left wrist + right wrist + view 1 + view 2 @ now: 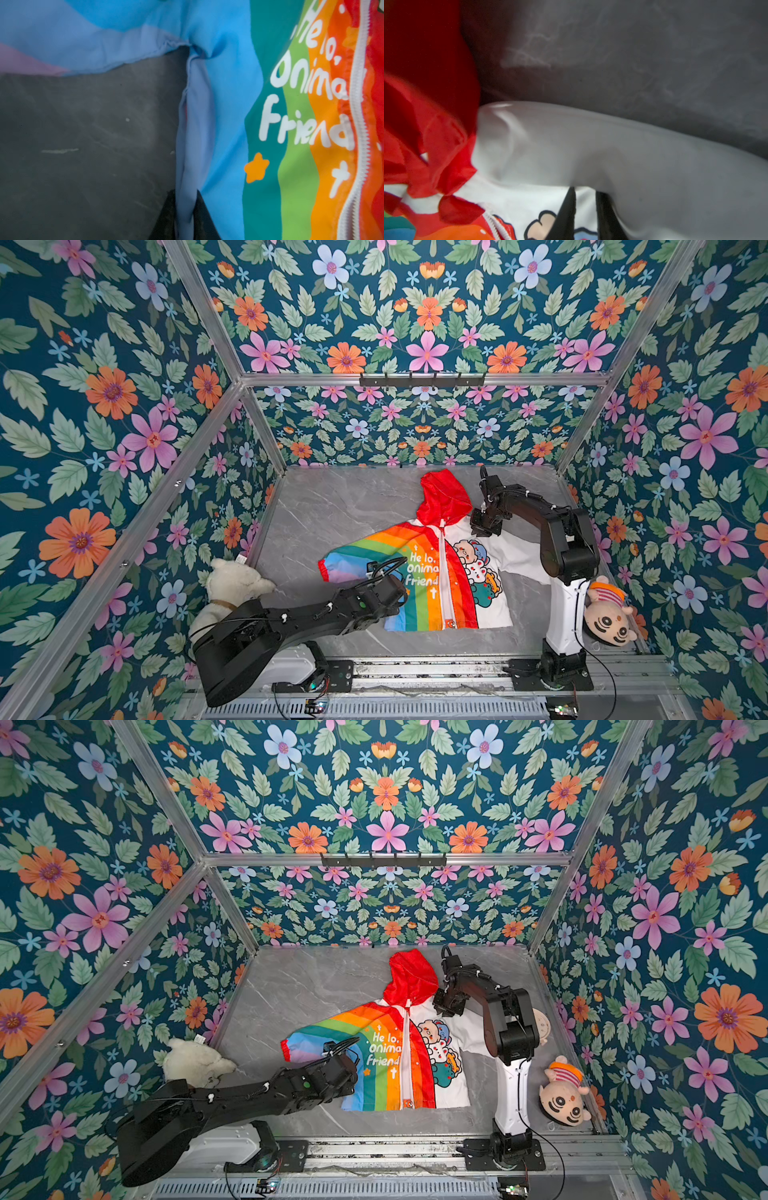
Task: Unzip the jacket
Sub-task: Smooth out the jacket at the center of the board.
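The jacket [419, 572] lies flat on the grey marble table [332, 506], red hood [442, 497] toward the back, rainbow half at left, white cartoon half at right. Its white zipper [441, 568] runs down the middle, its two sides parted lower down. My left gripper [187, 194] is slightly open around a fold of the blue side seam of the jacket [228, 104], beside the lettering; the zipper [359, 104] lies further off. My right gripper [585, 193] is part open over white fabric of the jacket [550, 145] at the shoulder, beside the hood [425, 104]. In both top views the right gripper [482, 526] sits at that shoulder.
A white plush bear [232, 585] sits at the table's left edge behind the left arm. A striped plush doll [609, 618] lies at the right edge by the right arm's base. A black hook rack [422, 379] hangs on the back wall. Floral walls enclose the table.
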{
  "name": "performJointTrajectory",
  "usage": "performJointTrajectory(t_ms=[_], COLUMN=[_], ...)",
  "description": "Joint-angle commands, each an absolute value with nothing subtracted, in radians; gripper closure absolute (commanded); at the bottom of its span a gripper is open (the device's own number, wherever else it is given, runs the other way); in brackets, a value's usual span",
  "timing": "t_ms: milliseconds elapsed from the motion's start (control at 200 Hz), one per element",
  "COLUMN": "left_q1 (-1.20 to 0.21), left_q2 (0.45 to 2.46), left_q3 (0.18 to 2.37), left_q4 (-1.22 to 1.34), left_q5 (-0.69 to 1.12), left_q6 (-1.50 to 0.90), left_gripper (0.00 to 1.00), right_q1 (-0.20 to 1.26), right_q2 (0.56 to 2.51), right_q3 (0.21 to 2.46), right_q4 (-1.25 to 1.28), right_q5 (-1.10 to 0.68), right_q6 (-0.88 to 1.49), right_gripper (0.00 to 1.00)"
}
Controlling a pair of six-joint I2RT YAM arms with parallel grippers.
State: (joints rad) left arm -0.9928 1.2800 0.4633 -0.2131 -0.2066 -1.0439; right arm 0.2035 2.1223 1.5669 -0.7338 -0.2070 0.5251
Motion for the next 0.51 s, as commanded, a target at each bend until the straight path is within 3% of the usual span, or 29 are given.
performJointTrajectory(t_ms=[0,105,210,315,375,500], left_q1=[-0.985,-0.983,-0.983,-0.982,-0.979,-0.952], left_q2=[1.300,1.294,1.259,1.216,1.195,1.134], left_q3=[0.458,0.486,0.546,0.609,0.633,0.656], left_q4=[-0.374,-0.372,-0.393,-0.449,-0.472,-0.479], left_q5=[-0.207,-0.207,-0.224,-0.279,-0.306,-0.346], left_q6=[-1.053,-1.038,-0.999,-0.970,-0.955,-0.918], left_gripper=[0.80,0.60,0.33,0.15,0.08,0.03], right_q1=[0.203,0.209,0.226,0.229,0.229,0.229], right_q2=[2.113,2.062,1.962,1.823,1.748,1.590], right_q3=[1.531,1.493,1.455,1.350,1.286,1.169], right_q4=[-0.716,-0.637,-0.601,-0.521,-0.489,-0.463], right_q5=[-0.218,-0.340,-0.323,-0.316,-0.297,-0.236], right_q6=[0.520,0.499,0.492,0.535,0.558,0.589], right_gripper=[0.77,0.70,0.63,0.55,0.49,0.44])
